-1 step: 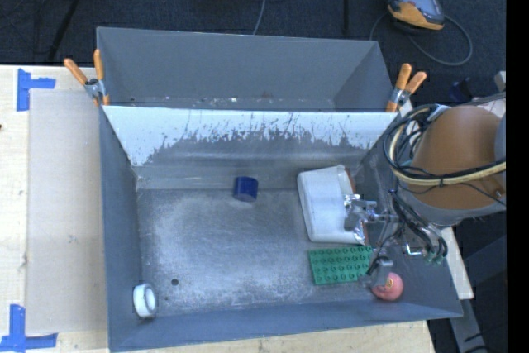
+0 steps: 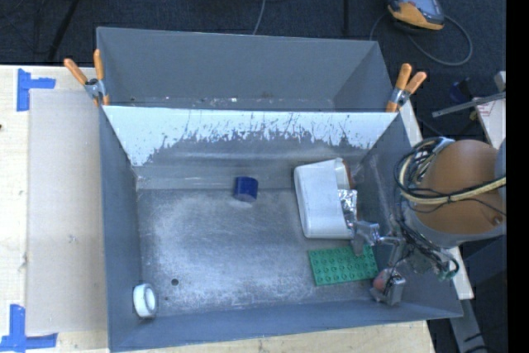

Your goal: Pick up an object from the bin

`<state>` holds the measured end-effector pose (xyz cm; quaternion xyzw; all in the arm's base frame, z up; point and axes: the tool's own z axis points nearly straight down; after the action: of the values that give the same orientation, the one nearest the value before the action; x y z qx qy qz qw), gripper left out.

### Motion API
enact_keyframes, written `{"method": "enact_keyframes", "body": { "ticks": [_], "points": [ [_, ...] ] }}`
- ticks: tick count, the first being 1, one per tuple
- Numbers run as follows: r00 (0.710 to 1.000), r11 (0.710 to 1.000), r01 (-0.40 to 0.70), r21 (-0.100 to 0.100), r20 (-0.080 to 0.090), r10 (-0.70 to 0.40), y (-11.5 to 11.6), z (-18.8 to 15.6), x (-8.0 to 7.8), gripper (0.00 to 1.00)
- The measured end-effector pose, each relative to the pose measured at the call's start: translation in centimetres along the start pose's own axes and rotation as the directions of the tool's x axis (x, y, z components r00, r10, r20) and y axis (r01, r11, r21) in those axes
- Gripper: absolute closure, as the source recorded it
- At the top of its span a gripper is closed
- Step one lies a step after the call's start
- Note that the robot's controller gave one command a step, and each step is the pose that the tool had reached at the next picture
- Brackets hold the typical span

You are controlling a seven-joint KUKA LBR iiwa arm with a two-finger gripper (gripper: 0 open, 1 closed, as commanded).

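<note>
Your pincer (image 2: 376,260) hangs low by the right front corner of the grey metal bin (image 2: 248,70), its fingers spread with nothing between them. The flat green studded plastic plate (image 2: 341,265) lies just to its left (touching or not, you cannot tell), long axis across the view, right end nearest. Behind the plate sits a white rounded plastic box (image 2: 319,198). Well apart lie a small dark-blue block (image 2: 245,188) and, front left, a white tape roll (image 2: 144,299).

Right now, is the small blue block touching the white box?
No, the blue block lies well apart from the white box, with bare bin floor between them.
</note>
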<state>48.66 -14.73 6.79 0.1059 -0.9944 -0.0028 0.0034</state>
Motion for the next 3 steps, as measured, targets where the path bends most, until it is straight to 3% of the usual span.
{"method": "enact_keyframes", "body": {
  "ticks": [1,2,3],
  "points": [
    [0.985,0.985,0.171,-0.001,0.001,-0.171,0.43,-0.10,-0.88,0.00],
    [0.985,0.985,0.174,0.003,0.002,-0.174,0.26,-0.27,-0.94,1.00],
    [0.985,0.985,0.175,0.005,0.003,-0.175,0.17,-0.16,-0.91,0.00]
  ]
}}
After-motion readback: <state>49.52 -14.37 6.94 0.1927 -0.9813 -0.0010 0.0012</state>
